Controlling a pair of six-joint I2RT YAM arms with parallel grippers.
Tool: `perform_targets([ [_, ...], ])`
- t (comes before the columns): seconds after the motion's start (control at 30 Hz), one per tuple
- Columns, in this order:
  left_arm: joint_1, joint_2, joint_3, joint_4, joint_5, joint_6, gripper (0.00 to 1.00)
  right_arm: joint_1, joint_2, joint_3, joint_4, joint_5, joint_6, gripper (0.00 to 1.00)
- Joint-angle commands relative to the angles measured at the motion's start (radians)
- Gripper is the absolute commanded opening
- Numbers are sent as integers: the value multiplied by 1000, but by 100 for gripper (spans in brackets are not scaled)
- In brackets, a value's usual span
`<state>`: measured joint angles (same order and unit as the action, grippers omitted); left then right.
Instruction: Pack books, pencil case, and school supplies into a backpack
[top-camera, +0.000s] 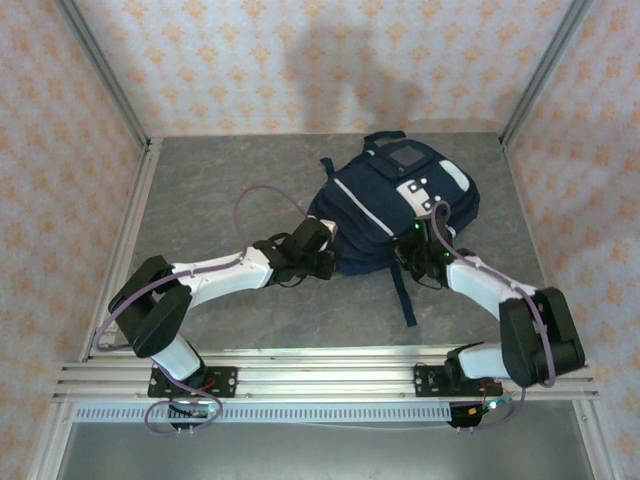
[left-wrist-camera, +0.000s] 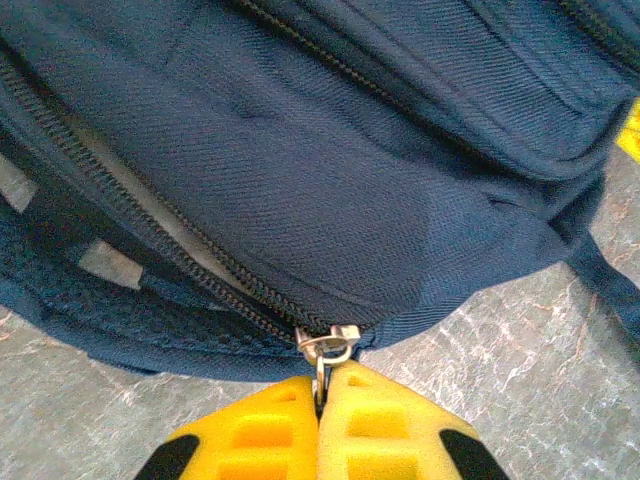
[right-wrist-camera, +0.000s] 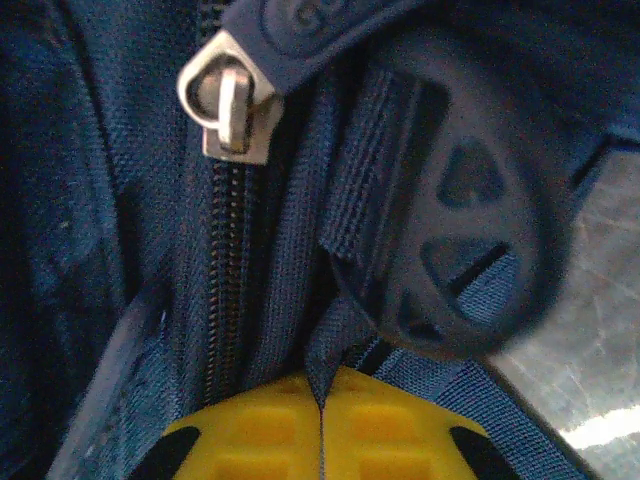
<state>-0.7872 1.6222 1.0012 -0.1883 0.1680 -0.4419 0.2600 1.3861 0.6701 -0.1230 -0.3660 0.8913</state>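
Backpack (top-camera: 395, 205) on table (top-camera: 220, 190), centre-rear; left hand (top-camera: 322, 236) at zipper pull (left-wrist-camera: 326, 349) on its left; right hand (top-camera: 424, 252) against near-right side.

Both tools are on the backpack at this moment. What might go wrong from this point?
1. The left tool pinches just the small metal zipper pull, which may slip out once it is pulled.
2. The right tool seems to hold only a thin fold of the backpack; if that slips, the whole backpack may just follow the pull.

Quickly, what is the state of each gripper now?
Left gripper: closed on the zipper pull of the backpack.
Right gripper: closed against backpack fabric; grip cannot be told.
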Motion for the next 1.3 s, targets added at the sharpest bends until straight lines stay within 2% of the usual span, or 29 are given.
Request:
perform_targets([
  [0.0, -53, 55, 83, -92, 21, 35, 0, -31, 71, 154, -33, 37, -128, 17],
  [0.13, -107, 125, 190, -102, 78, 53, 0, -31, 37, 242, -170, 161, -145, 48],
  [0.2, -127, 150, 227, -103, 101, 54, 0, -30, -22, 260, -269, 247, -131, 55],
  [0.27, -145, 164, 252, -109, 113, 55, 0, -31, -103, 260, -356, 308, -117, 58],
  [0.4, -166, 166, 267, -110, 138, 53, 0, -31, -291, 183, -431, 301, -36, 54],
  [0.53, -183, 147, 272, -106, 158, 56, 0, -23, -443, 70, -412, 158, 88, 46],
  [0.67, -197, 126, 272, -107, 160, 60, 0, 11, -510, -7, -368, 68, 216, 48],
  [0.87, -200, 111, 261, -111, 143, 61, 0, 78, -532, -92, -280, 25, 351, 56],
  [1.03, -200, 113, 257, -102, 149, 56, 0, 112, -518, -162, -149, 25, 408, 56],
  [1.17, -200, 113, 260, -100, 148, 55, 0, 117, -469, -192, -12, 27, 415, 54],
  [1.27, -200, 110, 260, -103, 147, 60, 0, 123, -420, -209, 62, 34, 426, 45],
])
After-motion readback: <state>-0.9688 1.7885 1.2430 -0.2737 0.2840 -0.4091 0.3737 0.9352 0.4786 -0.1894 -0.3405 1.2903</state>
